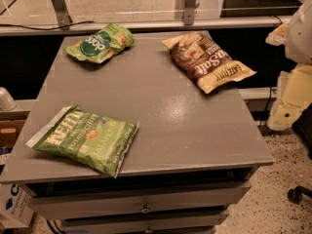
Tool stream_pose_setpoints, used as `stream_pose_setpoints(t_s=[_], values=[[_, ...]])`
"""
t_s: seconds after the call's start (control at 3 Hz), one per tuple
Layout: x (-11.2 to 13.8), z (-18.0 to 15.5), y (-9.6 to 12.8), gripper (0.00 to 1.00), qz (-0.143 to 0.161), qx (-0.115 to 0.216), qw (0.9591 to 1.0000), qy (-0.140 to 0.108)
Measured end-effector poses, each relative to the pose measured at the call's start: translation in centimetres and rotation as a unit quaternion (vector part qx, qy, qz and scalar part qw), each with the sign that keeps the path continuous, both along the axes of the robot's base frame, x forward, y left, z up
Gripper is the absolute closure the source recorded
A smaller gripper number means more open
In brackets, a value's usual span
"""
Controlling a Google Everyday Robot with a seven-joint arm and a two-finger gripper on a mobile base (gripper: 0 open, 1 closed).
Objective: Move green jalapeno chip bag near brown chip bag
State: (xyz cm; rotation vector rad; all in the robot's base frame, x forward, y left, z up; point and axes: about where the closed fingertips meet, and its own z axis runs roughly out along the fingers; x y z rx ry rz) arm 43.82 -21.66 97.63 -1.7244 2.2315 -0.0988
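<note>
Green jalapeno chip bag (pixel 85 140): lay flat at the tabletop's (pixel 161 106) front-left corner.
Brown chip bag (pixel 207 60): lay by the back-right corner, well apart.
Smaller green bag (pixel 101 43): back-left corner; not mine to touch.
Gripper (pixel 285 106): mine hung beyond the right edge, open.
Doing it well: I judged a pinch at mid-bag and a clean lift best, not a drag.

Table (pixel 165 106), jalapeno bag (pixel 85 139) front-left, salt bag (pixel 207 62) back-right, gripper (pixel 291 99) far right

Gripper (pixel 277 34) at right edge, green jalapeno chip bag (pixel 85 138) front-left.
</note>
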Motion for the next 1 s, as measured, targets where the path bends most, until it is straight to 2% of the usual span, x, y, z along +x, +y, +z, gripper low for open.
stream_pose_setpoints(t_s=[0.33,0.67,1.0], values=[[0.0,0.0,0.0,0.0,0.0,0.0,1.0,0.0],[-0.3,-1.2,0.8,0.0,0.005,0.024,0.9997,0.009],[-0.7,-2.9,2.1,0.0,0.009,0.08,0.9962,0.032]])
